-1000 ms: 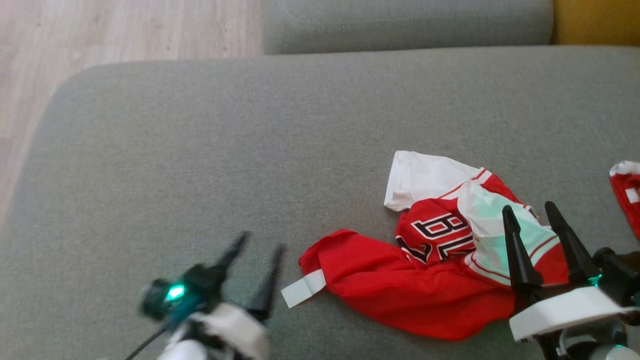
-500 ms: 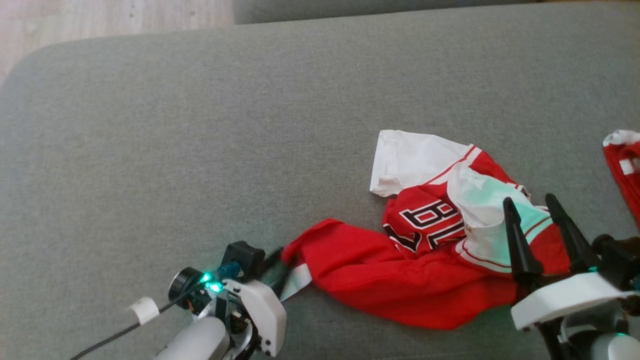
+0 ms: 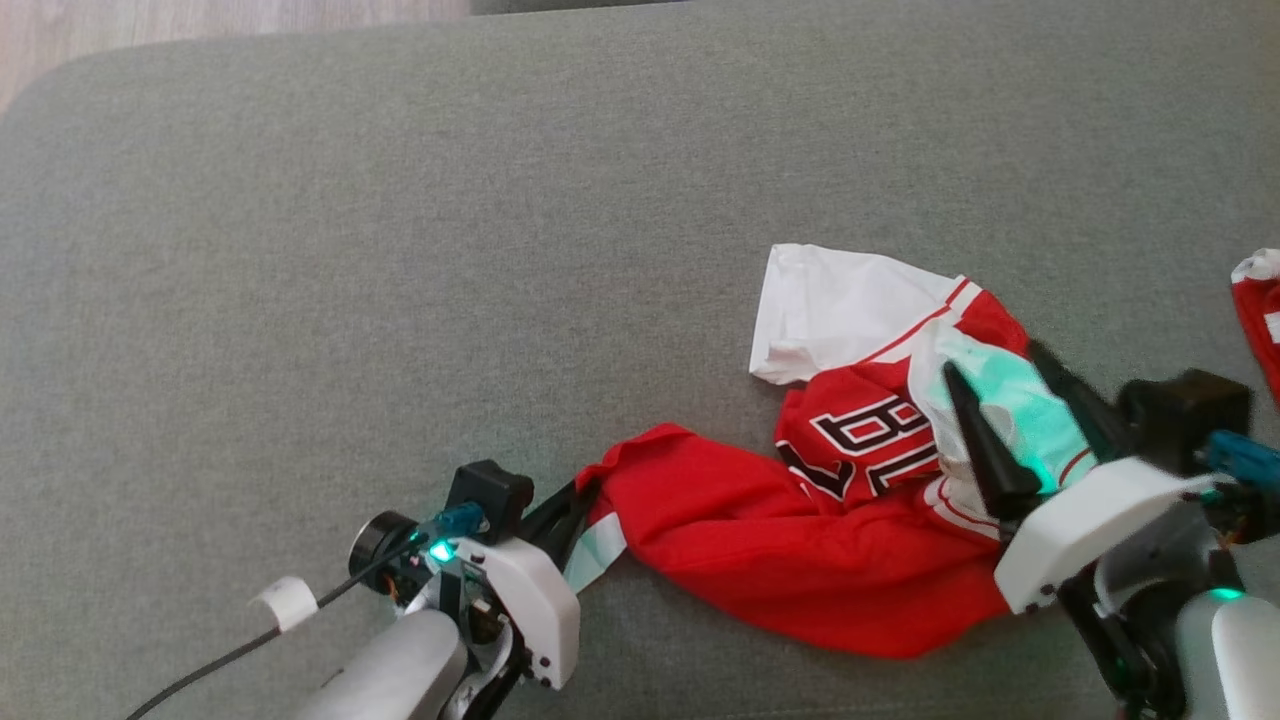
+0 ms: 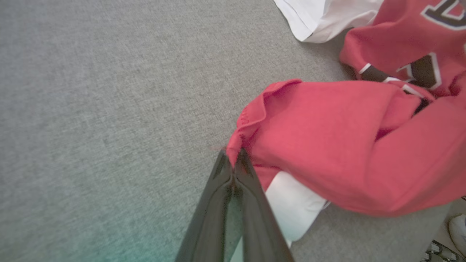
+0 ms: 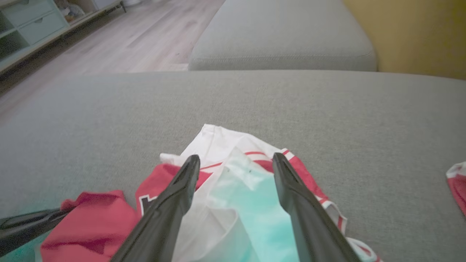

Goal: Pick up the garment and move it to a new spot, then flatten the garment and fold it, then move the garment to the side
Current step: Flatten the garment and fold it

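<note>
A crumpled red and white jersey [image 3: 800, 560] with black lettering lies on the near right part of a flat, grey woven cushion [image 3: 400, 250]. The left gripper [image 4: 231, 157] is pinched together on its red hem, beside a white tag [image 3: 600, 545]. The right gripper [image 3: 990, 358] hovers spread apart over its white folds. Another red cloth [image 3: 1260, 310] lies at the cushion's right edge.

Soft, even daylight is lighting every view; shadows are lying faint under the garment [image 3: 780, 540]. Teal LED glow is tinting its white cloth and the sofa [image 4: 109, 225]. Right gripper [image 3: 992, 357] is showing blurred in the head view.
</note>
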Controlling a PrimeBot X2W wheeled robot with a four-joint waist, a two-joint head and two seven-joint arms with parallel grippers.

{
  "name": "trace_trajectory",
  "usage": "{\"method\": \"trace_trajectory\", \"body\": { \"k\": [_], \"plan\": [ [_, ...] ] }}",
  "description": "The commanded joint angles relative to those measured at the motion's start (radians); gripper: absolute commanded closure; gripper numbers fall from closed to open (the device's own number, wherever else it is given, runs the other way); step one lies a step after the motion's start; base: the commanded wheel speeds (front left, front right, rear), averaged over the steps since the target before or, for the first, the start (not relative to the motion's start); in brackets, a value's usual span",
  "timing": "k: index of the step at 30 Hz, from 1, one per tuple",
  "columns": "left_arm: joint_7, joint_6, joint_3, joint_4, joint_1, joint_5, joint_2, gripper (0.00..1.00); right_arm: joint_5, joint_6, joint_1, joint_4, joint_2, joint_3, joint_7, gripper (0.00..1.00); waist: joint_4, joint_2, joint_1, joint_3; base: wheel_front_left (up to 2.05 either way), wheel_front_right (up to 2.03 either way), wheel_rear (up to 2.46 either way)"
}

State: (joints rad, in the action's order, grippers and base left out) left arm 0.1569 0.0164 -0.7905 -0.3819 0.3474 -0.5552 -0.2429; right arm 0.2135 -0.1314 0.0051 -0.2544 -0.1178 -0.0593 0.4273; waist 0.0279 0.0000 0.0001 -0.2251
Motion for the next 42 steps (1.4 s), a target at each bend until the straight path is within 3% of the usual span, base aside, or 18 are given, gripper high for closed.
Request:
{"method": "trace_trajectory", "body": {
  "k": [1, 16, 17, 18, 19, 25, 31, 37, 42],
  "plan": [
    [-0.009, -0.004, 0.033, 0.015, 0.043, -0.004, -0.01, 1.0, 0.004, 0.001, -0.031, -0.035, -0.032, -0.035, 0.044, 0.0, -0.002, 0.0, -0.0001, -0.003, 0.0, 0.0, 0.0],
    [-0.038, -0.013, 0.028, -0.003, 0.072, -0.011, 0.009, 1.0, 0.02, 0.001, -0.176, 0.134, -0.116, -0.094, 0.238, 0.0, -0.042, 0.0, -0.0001, -0.039, 0.0, 0.0, 0.0],
    [-0.042, -0.013, 0.029, -0.004, 0.072, -0.012, 0.01, 1.0, 0.02, 0.001, -0.176, 0.14, -0.117, -0.089, 0.254, 0.14, -0.044, 0.0, -0.0001, -0.039, 0.0, 0.0, 0.0],
    [-0.048, -0.012, 0.029, -0.005, 0.072, -0.012, 0.011, 1.0, 0.022, 0.001, -0.176, 0.143, -0.115, -0.083, 0.267, 0.67, -0.046, 0.0, -0.0001, -0.038, 0.0, 0.0, 0.0],
    [-0.054, -0.012, 0.03, -0.005, 0.072, -0.013, 0.011, 1.0, 0.022, 0.001, -0.175, 0.141, -0.114, -0.077, 0.276, 1.0, -0.047, 0.0, -0.0001, -0.036, 0.0, 0.0, 0.0],
    [-0.108, 0.003, 0.051, 0.027, 0.057, -0.017, -0.002, 1.0, 0.016, 0.001, -0.123, 0.076, -0.081, 0.025, 0.288, 1.0, -0.055, 0.0, -0.0001, -0.004, 0.0, 0.0, 0.0],
    [-0.166, 0.037, 0.09, 0.144, 0.03, -0.008, -0.057, 1.0, 0.013, 0.001, -0.078, -0.05, -0.034, 0.143, 0.207, 1.0, -0.053, 0.0, -0.0001, 0.05, 0.0, 0.0, 0.0],
    [-0.195, 0.098, 0.148, 0.386, 0.025, 0.026, -0.133, 1.0, 0.004, 0.001, -0.083, -0.196, -0.023, 0.212, 0.089, 1.0, -0.05, 0.0, -0.0001, 0.115, 0.0, 0.0, 0.0],
    [-0.198, 0.143, 0.23, 0.628, 0.082, 0.076, -0.217, 1.0, -0.007, 0.001, -0.151, -0.305, -0.058, 0.249, 0.016, 1.0, -0.056, 0.0, -0.0001, 0.164, 0.0, 0.0, 0.0]
  ]
}}
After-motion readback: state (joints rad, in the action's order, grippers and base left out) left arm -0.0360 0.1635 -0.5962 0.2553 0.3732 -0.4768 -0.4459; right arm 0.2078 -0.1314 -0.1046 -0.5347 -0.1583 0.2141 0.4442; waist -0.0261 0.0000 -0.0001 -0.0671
